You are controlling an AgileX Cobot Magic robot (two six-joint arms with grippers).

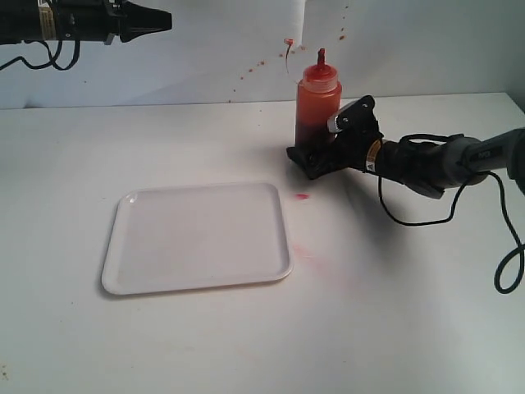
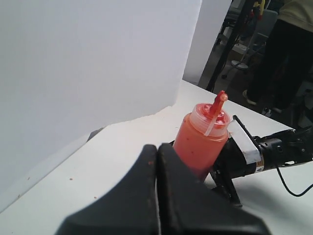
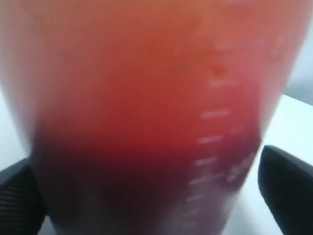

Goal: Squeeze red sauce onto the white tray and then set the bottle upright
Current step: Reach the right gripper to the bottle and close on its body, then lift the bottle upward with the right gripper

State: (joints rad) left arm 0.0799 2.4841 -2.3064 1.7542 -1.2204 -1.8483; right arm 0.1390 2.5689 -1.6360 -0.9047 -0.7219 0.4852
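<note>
Two grippers, one tray, one bottle; entered left to right.

1. Left gripper (image 1: pixel 166 19): raised over the far left corner of the table (image 1: pixel 410 320), well apart from everything else. Fingers pressed together, holding nothing.
2. White tray (image 1: pixel 197 238): flat on the table, left of centre, nearer the front edge than the back. No sauce visible on it.
3. Small red smear (image 1: pixel 302 197): on the bare table near the tray's far right corner.
4. Bottle (image 1: pixel 318 103): upright near the table's back edge, right of centre, well apart from the tray. Red cap (image 1: pixel 321 72) with nozzle pointing up. Red sauce (image 1: pixel 308 131) settled dark in the lower part.
5. Right gripper (image 1: pixel 310 156): low at the bottle's lower body, reaching in from the right edge. Fingers spread wide, one on each side of the bottle, not clamped. Clear gap at one finger in the wrist view; contact at the other uncertain.

Step in hand, by judgement: grasping the bottle. Centre the bottle between the fingers before closing. Close gently, enough to lift without forcing sauce out early. Keep the lift slow and upright until over the tray.
</note>
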